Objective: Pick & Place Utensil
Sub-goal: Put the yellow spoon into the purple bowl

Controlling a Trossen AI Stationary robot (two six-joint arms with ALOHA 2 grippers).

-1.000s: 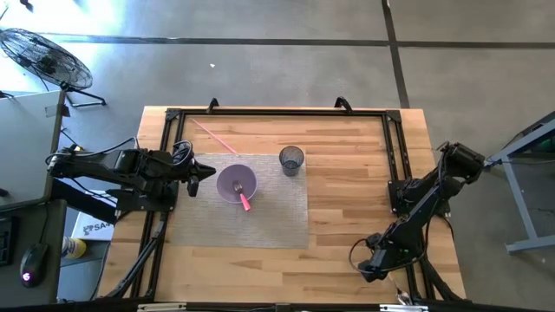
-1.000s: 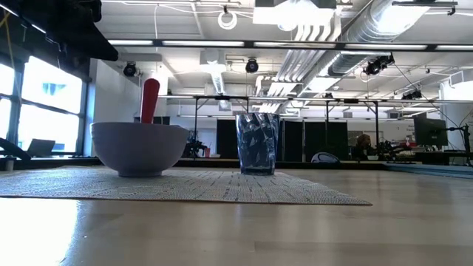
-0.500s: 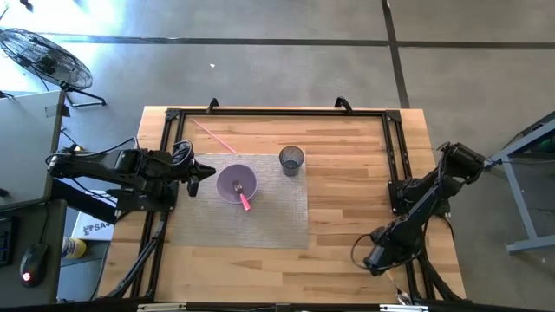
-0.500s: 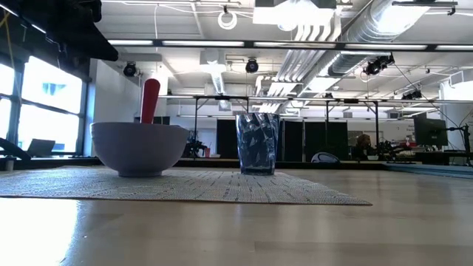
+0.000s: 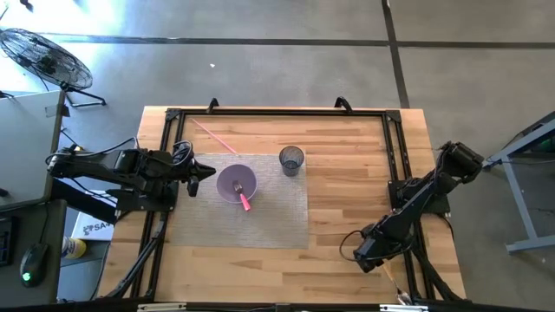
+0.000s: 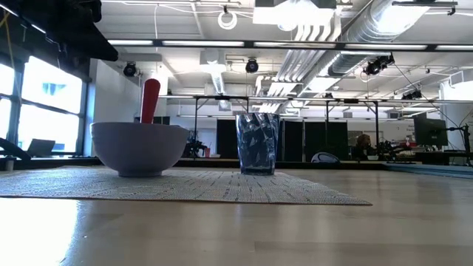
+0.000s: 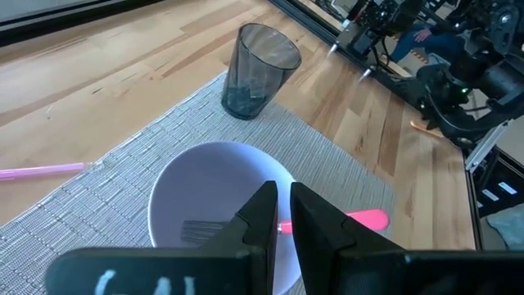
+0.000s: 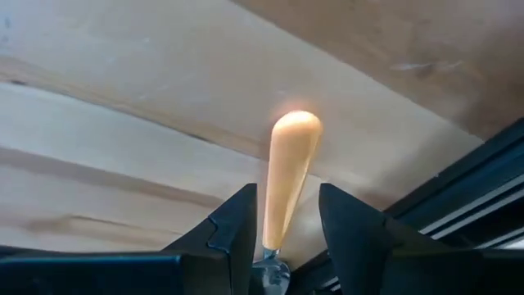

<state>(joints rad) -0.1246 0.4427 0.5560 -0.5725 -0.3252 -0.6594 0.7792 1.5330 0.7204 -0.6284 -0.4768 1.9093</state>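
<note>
A purple bowl (image 5: 251, 178) sits on a grey placemat (image 5: 277, 212). A pink-handled fork (image 5: 245, 203) lies with its tines in the bowl (image 7: 205, 188) and its handle (image 7: 364, 220) leaning over the near rim. My left gripper (image 5: 211, 171) is shut and hovers just left of the bowl. My right gripper (image 5: 357, 254) is open, low over the table's near right part. An orange utensil handle (image 8: 291, 164) lies between its fingers (image 8: 286, 192), along them, with a gap on each side. Its metal part (image 8: 270, 269) shows toward the table's near edge.
A dark see-through cup (image 5: 292, 160) stands upright on the placemat's far right corner. A thin pink straw (image 5: 217, 139) lies on the wood beyond the mat. A black frame rail (image 5: 395, 186) runs along the table's right side, close to my right arm.
My right arm has stretched out, carrying its gripper toward the far edge and a little toward the table's left. The left arm, bowl, fork and cup have stayed still.
</note>
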